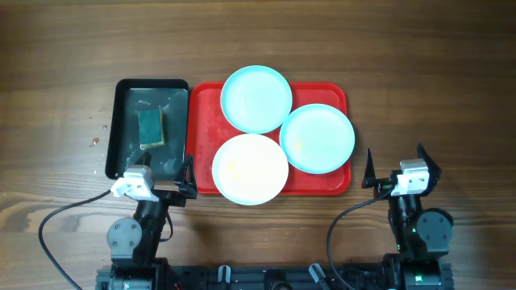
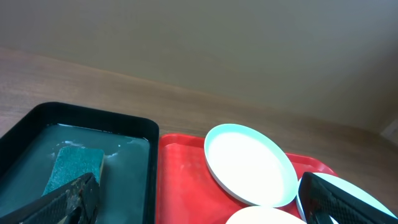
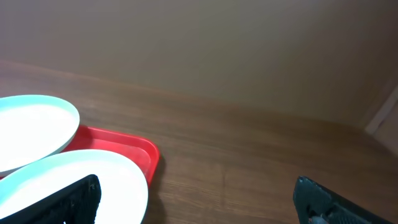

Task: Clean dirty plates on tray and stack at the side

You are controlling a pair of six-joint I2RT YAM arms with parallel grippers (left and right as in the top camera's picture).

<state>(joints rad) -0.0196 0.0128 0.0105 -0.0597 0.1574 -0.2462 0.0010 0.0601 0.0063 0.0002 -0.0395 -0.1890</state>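
Plates [image 1: 255, 98] overlapped on the tray [image 1: 204, 113]; with left gripper [image 2: 199, 186] and right gripper [image 3: 196, 186] released, grabbing one risked tipping another.

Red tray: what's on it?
Three plates: back turquoise plate, right turquoise plate, white plate in front. The tray is uncovered at its left; its floor under the plates is hidden.

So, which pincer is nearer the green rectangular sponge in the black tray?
Left. The left pincer is at the black tray's near edge, close to the green rectangular sponge; the right pincer is beyond the red plastic tray's right side.
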